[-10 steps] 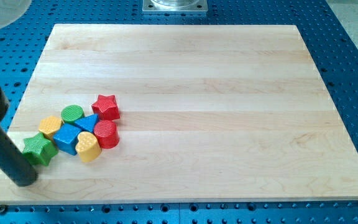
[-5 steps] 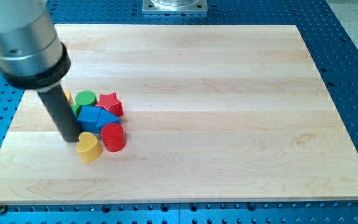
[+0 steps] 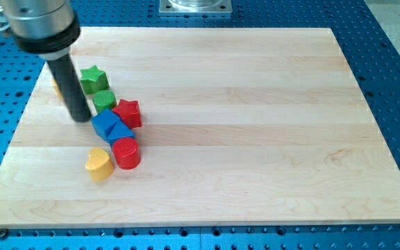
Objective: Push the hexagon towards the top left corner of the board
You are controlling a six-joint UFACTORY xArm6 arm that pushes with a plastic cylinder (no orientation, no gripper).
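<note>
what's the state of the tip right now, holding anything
My tip: bare rod, nothing held, just left of the green cylinder and blue blocks.

Rod [image 3: 67,76] hid nearly all of the yellow block [image 3: 56,86]; only a sliver showed at the rod's left edge, so its shape couldn't be made out. My tip [image 3: 81,117] itself was visible, just left of the green cylinder [image 3: 103,101], but whether they were touching I couldn't tell. The arm's upper housing [image 3: 40,24] was cut off by the view's top edge. A grey metal plate [image 3: 195,6] at the top was also cropped. The two blue blocks [image 3: 110,126] sat pressed together, so where one ended and the other began, and their shapes, were unclear. Bench [image 3: 394,62] ran off every edge.
</note>
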